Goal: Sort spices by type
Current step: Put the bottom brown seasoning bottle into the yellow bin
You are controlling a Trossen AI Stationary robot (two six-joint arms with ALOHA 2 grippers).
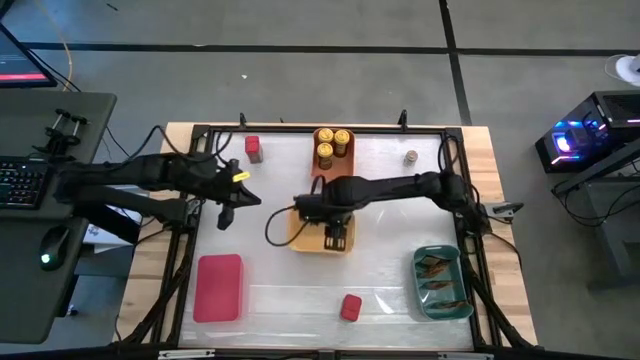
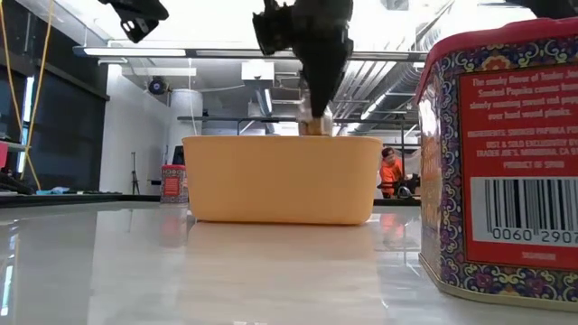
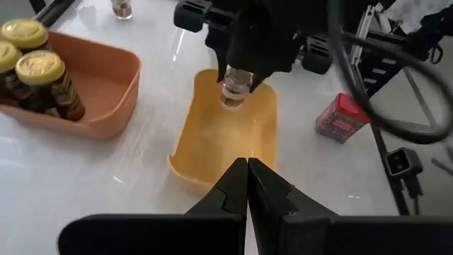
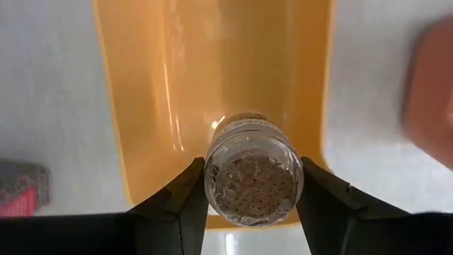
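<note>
My right gripper [image 4: 253, 185] is over the yellow bin [image 1: 300, 236] at the table's middle, shut on a short clear jar of grey-brown spice [image 4: 253, 177]. The same jar [image 3: 236, 88] shows in the left wrist view, under the right gripper. My left gripper [image 3: 247, 190] is shut and empty, hovering left of the yellow bin. Three yellow-lidded jars [image 1: 333, 145] stand in the orange bin [image 1: 322, 163]. One red tin [image 1: 253, 148] stands near the far edge, another red tin [image 1: 350, 306] near the near edge. A second grey jar [image 1: 411, 157] stands far right. Brownish packets [image 1: 438, 278] lie in the teal bin [image 1: 418, 290]. My right gripper pinches the jar's round side wall [image 4: 212, 185] between its two fingers, one on each side. The fingers come from above, pointing down. The jar hangs inside the hold over the yellow bin's floor [image 3: 226, 138], with its lower end [image 2: 313, 126] about level with the bin's rim.
A red bin [image 1: 220, 288] lies at the near left. The table's frame rails [image 1: 185, 260] run along both sides. Bare tabletop [image 1: 300, 295] stretches between the red bin, the near red tin and the teal bin. A person in orange [image 2: 390, 171] is in the room beyond.
</note>
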